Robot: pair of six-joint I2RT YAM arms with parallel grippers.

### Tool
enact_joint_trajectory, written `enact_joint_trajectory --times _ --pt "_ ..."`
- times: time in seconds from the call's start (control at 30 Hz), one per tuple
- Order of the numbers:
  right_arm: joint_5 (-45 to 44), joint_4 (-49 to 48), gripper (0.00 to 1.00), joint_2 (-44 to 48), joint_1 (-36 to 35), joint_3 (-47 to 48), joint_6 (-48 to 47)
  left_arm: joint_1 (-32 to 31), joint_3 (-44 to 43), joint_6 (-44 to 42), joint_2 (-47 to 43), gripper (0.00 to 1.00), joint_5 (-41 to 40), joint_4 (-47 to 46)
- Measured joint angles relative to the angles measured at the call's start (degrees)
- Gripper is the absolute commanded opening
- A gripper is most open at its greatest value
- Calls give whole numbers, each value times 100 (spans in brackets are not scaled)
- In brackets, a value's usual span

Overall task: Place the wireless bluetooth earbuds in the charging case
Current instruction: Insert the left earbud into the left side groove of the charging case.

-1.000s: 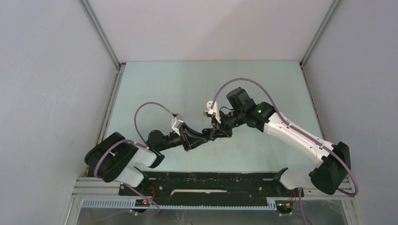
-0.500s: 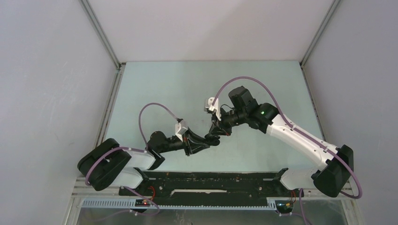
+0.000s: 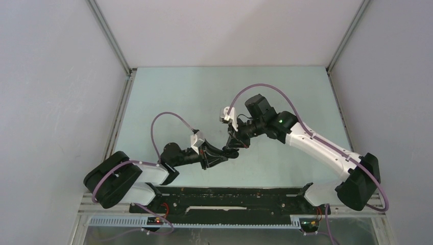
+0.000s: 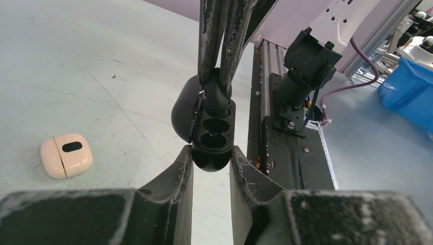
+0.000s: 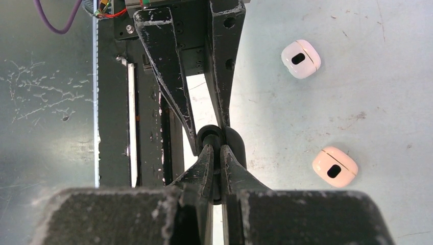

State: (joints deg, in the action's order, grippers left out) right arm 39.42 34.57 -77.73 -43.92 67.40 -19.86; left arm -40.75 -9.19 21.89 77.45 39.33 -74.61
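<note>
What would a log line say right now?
left gripper: shut on open black case | right gripper: shut on black earbud, at the case | table: white case, beige case

Black on black, over a pale blue-green desk

The left claw [image 4: 210,153] and right claw [image 5: 214,150] are black, scuffed with whitish wear. The charging case [image 4: 213,135] is glossy black, and the piece above it seems to be a black earbud [image 4: 216,96], hard to separate from the case. The desk [image 3: 168,97] is pale blue-green. On it are a white case [image 5: 301,58] and a beige case [image 5: 334,167], each with a black oval mark. The cables [image 3: 166,120] are purple and the arms [image 3: 316,145] are white and black.
</note>
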Motion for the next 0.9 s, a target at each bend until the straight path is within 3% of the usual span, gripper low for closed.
enact_joint_trajectory --times 0.9 --pt "68 -118 0 -317 2 0 -2 28 9 57 46 0 -9 13"
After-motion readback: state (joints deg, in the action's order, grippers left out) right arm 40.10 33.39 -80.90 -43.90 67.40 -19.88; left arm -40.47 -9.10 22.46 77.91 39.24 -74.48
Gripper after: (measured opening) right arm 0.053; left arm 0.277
